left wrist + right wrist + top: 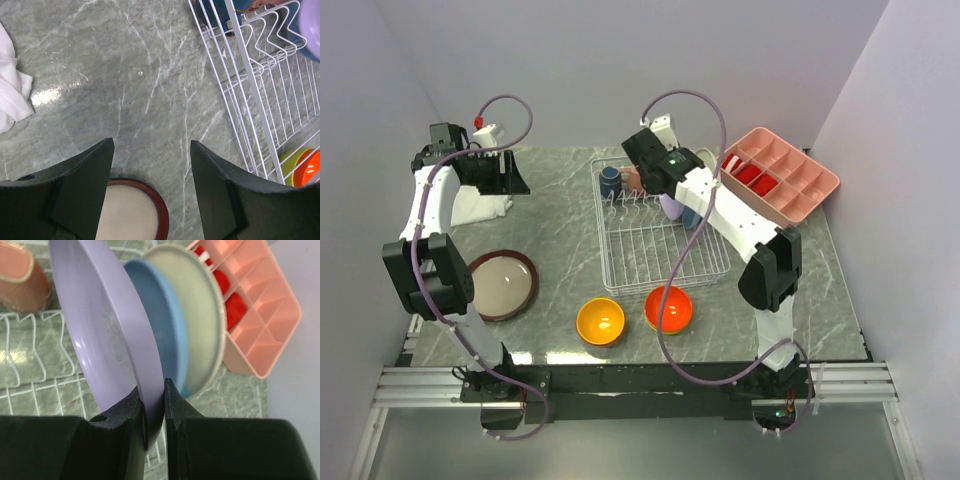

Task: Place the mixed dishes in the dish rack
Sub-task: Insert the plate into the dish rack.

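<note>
we're pinching the lavender plate (95, 320) on edge in the right gripper (152, 387), just left of the blue plate (165, 325).

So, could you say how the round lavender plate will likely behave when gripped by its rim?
Probably stiff: the round lavender plate holds its shape with the right tool pinching only its rim. Its glossy face suggests it might slip or pivot. Upright on edge beside the round blue plate, it could tip unless the white wire rack supports it.
</note>
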Robot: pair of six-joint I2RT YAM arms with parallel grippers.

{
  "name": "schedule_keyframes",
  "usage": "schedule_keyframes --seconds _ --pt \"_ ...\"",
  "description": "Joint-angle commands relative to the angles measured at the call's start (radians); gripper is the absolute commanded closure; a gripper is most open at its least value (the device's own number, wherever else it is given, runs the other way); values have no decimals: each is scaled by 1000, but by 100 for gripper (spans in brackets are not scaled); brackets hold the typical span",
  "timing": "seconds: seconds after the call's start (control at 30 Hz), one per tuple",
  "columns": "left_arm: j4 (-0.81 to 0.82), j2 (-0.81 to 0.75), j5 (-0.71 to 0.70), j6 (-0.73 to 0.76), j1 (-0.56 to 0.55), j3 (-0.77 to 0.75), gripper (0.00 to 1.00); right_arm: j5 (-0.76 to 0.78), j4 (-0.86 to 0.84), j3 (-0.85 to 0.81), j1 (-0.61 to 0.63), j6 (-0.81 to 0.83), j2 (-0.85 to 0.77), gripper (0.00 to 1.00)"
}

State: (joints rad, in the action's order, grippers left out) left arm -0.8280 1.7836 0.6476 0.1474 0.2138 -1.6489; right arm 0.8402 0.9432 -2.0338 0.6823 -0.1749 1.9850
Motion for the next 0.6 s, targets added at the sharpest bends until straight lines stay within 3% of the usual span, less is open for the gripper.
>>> schedule_keyframes --seconds 0.0,0.57 --pt "1 -7 -3 32 2 -8 31 -1 11 15 -7 -18 15 100" --pt "0 -12 14 24 4 14 30 -70 43 -12 -24 -12 123 100"
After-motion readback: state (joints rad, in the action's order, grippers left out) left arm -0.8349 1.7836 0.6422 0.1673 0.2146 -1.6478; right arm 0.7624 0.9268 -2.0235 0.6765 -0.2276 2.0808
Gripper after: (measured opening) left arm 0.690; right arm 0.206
